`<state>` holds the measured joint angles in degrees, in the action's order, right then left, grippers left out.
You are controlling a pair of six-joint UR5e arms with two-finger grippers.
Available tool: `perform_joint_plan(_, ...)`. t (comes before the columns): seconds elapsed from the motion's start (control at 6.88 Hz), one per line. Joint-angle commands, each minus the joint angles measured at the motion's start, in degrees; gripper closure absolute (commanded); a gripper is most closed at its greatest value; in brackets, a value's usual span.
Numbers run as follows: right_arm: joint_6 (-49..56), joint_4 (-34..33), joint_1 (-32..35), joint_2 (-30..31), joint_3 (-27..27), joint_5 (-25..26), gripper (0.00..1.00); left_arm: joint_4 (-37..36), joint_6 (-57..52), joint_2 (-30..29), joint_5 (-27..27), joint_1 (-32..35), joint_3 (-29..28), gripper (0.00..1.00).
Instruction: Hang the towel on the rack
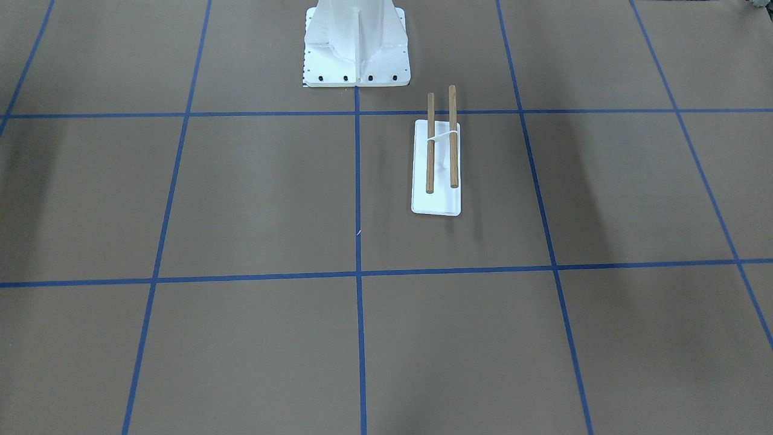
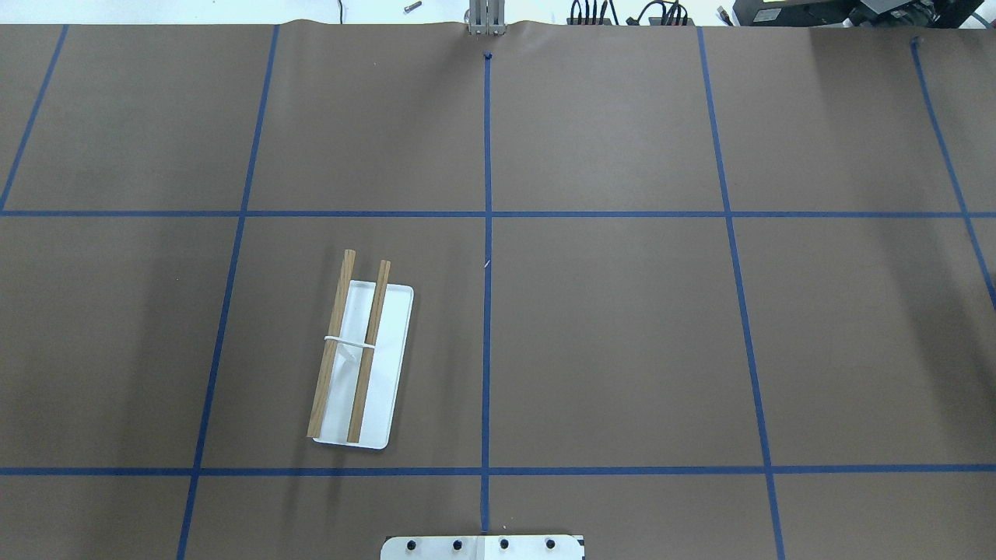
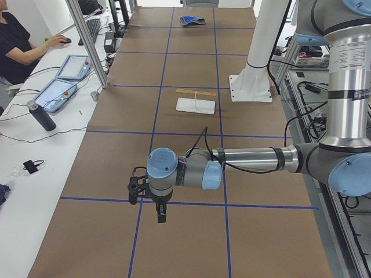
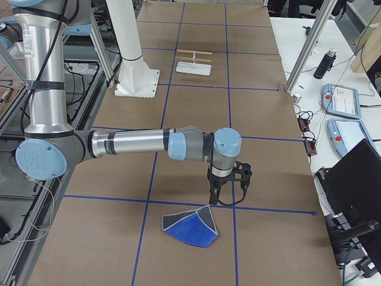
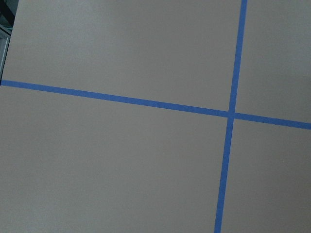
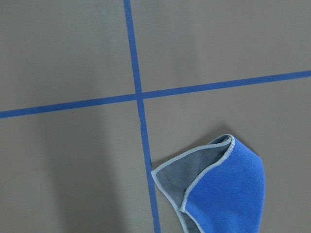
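Observation:
The rack (image 1: pixel 436 199) stands on the brown table, two wooden rods over a white base plate; it also shows in the overhead view (image 2: pixel 389 358) and far off in both side views (image 3: pixel 196 103) (image 4: pixel 194 64). The blue towel (image 4: pixel 191 230) lies folded and crumpled on the table at the robot's right end, grey underside showing in the right wrist view (image 6: pixel 228 187). My right gripper (image 4: pixel 213 196) hangs just above the table beside the towel, apart from it; I cannot tell if it is open. My left gripper (image 3: pixel 160 217) hangs over the table's other end; I cannot tell its state.
The white bolted robot pedestal (image 1: pixel 356 54) stands close to the rack. Blue tape lines (image 2: pixel 487 233) grid the table. An operator (image 3: pixel 17 46) sits at a side desk with tablets and a bottle (image 3: pixel 42 116).

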<state>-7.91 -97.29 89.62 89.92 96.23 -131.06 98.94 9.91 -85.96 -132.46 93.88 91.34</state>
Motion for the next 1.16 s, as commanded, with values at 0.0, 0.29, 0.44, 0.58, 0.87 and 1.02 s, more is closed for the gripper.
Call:
perform_joint_plan(0.0, -0.2, 0.1, -0.1, -0.4, 0.0, 0.2, 0.00, 0.0, 0.0, 0.2, -0.6, 0.0, 0.8, 0.02)
perform_joint_plan(0.29, -0.3, 0.1, -0.2, -1.3, 0.2, 0.7, 0.00, 0.3, 0.5, 0.1, -0.7, 0.0, 1.2, 0.02)
perform_joint_plan(0.44, -1.1, 0.7, -0.4, -0.7, -0.8, 0.8, 0.00, 0.1, 0.2, -0.3, -0.7, -0.1, 1.1, 0.02)
perform_joint_plan(0.58, -1.6, 1.0, -0.4, -0.7, -1.0, 0.6, 0.00, 0.3, 0.0, -0.6, -0.6, -0.2, 1.3, 0.02)
perform_joint_plan(0.87, 2.3, 7.4, -1.1, -0.5, -3.8, 5.0, 0.00, 0.0, 0.7, -1.1, -0.1, -1.7, 0.9, 0.01)
perform_joint_plan(1.02, 4.3, 15.8, -1.1, -1.2, -11.3, 6.5, 0.00, 0.0, 0.7, -1.1, -0.1, -1.7, 0.8, 0.02)
